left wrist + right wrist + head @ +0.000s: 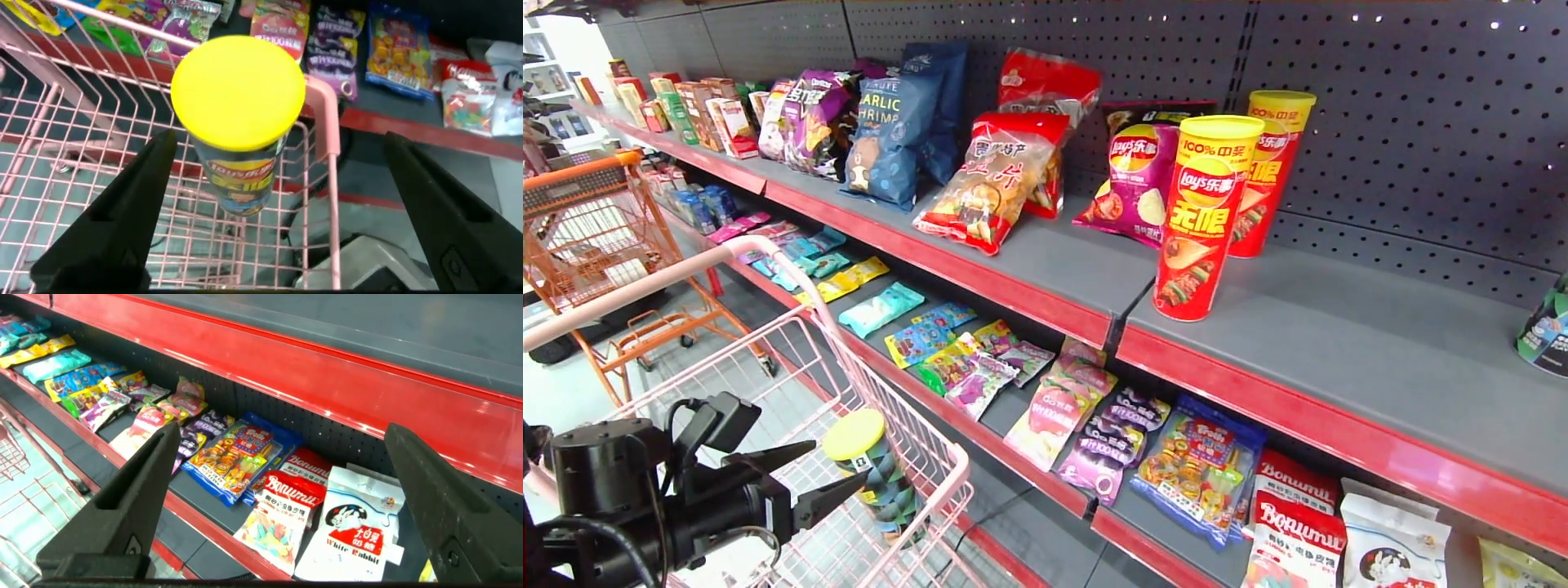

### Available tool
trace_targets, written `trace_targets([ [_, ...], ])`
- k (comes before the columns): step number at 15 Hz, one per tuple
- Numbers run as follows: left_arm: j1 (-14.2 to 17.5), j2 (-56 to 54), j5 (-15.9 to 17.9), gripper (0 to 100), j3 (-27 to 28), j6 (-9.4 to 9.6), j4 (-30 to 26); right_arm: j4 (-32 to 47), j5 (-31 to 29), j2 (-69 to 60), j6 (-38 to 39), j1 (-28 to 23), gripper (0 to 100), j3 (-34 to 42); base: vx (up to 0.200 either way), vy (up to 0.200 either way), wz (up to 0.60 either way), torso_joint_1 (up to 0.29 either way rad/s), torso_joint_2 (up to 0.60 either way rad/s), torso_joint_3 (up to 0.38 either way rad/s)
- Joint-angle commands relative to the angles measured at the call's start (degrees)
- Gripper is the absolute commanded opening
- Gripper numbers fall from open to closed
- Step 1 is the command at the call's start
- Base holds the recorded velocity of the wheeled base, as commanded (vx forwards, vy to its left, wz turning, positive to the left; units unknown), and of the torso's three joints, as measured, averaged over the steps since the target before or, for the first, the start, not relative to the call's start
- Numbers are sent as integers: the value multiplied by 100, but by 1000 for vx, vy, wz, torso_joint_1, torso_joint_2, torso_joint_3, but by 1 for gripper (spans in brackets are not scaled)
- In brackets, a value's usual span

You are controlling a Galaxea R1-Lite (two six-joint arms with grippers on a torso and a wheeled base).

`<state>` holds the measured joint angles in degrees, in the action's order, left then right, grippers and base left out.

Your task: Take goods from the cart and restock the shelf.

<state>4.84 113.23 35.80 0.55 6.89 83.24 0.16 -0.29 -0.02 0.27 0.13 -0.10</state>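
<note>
A snack can (870,465) with a yellow lid stands upright in the pink wire cart (935,457), in its corner nearest the shelf. My left gripper (837,463) is open, level with the can's upper part, its fingertips just short of it. In the left wrist view the can (239,94) sits centred ahead of the left gripper (279,140), whose fingers (122,220) do not touch it. My right gripper (282,433) is open and holds nothing, in front of the lower shelf. Two red chip tubes (1205,216) with yellow lids stand on the upper shelf (1380,343).
Chip bags (988,184) and boxes line the upper shelf to the left of the tubes; bare grey shelf lies to their right. Candy bags (237,453) cover the lower shelf. An orange cart (596,220) stands behind the pink one.
</note>
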Motion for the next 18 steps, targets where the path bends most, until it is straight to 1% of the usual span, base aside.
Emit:
trace_targets([
  [1, 61, 314, -3, 100, -11, 181, 17, 2, 3, 2, 0, 4, 100, 1, 0, 0, 0, 0, 0, 0],
  [2, 114, 437, 6, 100, -20, 304, 0, -7, -6, 2, 0, 4, 100, 1, 0, 0, 0, 0, 0, 0],
  [7, 114, 674, 6, 100, 112, 322, 17, 2, 3, 2, 0, 4, 100, 1, 0, 0, 0, 0, 0, 0],
  [9, 149, 929, 14, 100, 253, 419, 149, 2, 3, 2, 0, 4, 100, 1, 0, 0, 0, 0, 0, 0],
  [10, 149, 929, 14, 100, 253, 419, 149, 2, 3, 2, 0, 4, 100, 1, 0, 0, 0, 0, 0, 0],
  [11, 149, 1044, 58, 100, 270, 419, 342, 2, -6, 2, 0, 4, 100, 1, 0, 0, 0, 0, 0, 0],
  [14, 140, 1140, 146, 100, 323, 419, 342, 2, -6, 2, 0, 4, 100, 1, 0, 0, 0, 0, 0, 0],
  [16, 131, 1158, 208, 100, 376, 454, 342, 2, -6, 2, 0, 4, 100, 1, 0, 0, 0, 0, 0, 0],
  [18, 131, 1237, 225, 100, 525, 445, 325, 2, -6, 2, 0, 4, 100, 1, 0, 0, 0, 0, 0, 0],
])
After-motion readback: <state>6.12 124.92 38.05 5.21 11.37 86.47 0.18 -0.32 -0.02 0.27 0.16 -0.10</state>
